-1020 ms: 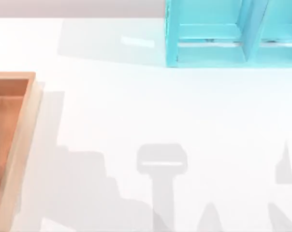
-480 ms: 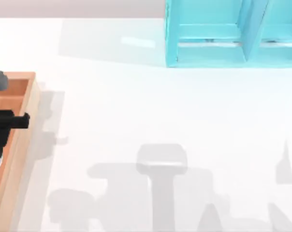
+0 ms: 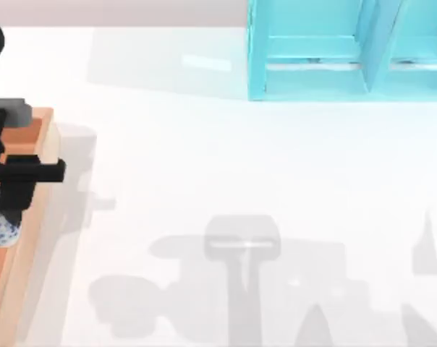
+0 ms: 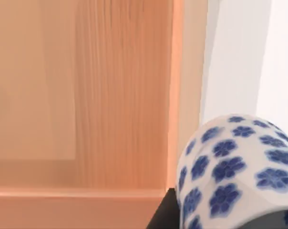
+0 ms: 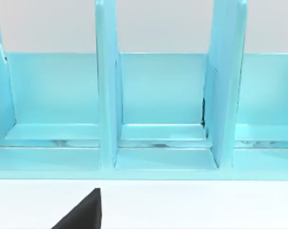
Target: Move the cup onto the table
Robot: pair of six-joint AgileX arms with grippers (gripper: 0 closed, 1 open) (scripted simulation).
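The white table (image 3: 226,166) lies bare and open to the right of the wooden tray (image 3: 48,155), with a turquoise shelf unit (image 3: 349,50) along its far edge. My left gripper (image 3: 5,199) hangs over the tray's right rim, clenched on the cup (image 3: 0,230), whose rounded, blue-flowered side shows in the left wrist view. My right gripper (image 5: 84,212) faces the shelf; I cannot tell its state.

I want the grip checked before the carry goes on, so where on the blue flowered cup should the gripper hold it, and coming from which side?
Grip the cup across its round side wall, coming from above. It is narrower than the left gripper, which is already on it over the wooden tray; in the left wrist view the curved wall sits against a black finger. This hold looks suitable.
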